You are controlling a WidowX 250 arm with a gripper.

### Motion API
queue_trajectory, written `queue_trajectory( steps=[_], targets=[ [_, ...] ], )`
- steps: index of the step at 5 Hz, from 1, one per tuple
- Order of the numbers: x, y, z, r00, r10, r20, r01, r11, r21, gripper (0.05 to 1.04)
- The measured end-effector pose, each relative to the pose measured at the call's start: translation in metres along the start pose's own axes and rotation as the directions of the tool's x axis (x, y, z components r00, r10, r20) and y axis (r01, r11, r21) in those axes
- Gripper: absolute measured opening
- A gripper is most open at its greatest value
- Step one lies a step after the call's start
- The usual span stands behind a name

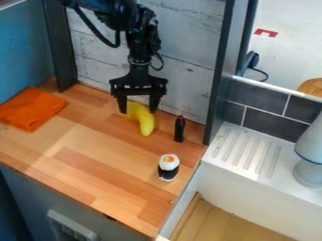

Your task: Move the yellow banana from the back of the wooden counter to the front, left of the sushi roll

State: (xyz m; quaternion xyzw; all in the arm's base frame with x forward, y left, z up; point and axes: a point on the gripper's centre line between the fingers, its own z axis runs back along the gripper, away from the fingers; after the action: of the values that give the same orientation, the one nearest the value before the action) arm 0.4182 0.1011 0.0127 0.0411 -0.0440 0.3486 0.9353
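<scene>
1. We see the gripper (138,111) at upper centre, fingers apart, with the yellow banana (146,124) at its fingertips.
2. Right of the banana, we find a small dark bottle (180,130) with a red cap standing upright.
3. Below the bottle, we spot a toy sushi roll (168,167).
4. At the left edge, we see a folded orange cloth (30,109) on the wooden counter (88,162).
</scene>
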Motion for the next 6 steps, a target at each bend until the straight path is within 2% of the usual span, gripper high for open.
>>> queue_trajectory(
  steps=[1,2,3,4,5,6],
  targets=[
    [-0.002,0.004,-0.01,1.0,-0.001,-0.019,0.001,1.0,0.02,0.712],
    [0.002,0.002,-0.014,1.0,0.019,-0.025,-0.018,0.999,0.027,0.561],
    [0.007,-0.001,-0.016,0.999,0.03,-0.021,-0.029,0.999,0.031,0.561],
    [0.006,-0.002,-0.016,0.999,0.028,-0.037,-0.027,0.999,0.02,0.561],
    [-0.001,0.005,-0.005,0.996,0.046,-0.074,-0.048,0.999,-0.026,0.561],
    [-0.004,0.037,0.043,0.99,0.129,-0.05,-0.133,0.987,-0.089,0.561]
  ],
)
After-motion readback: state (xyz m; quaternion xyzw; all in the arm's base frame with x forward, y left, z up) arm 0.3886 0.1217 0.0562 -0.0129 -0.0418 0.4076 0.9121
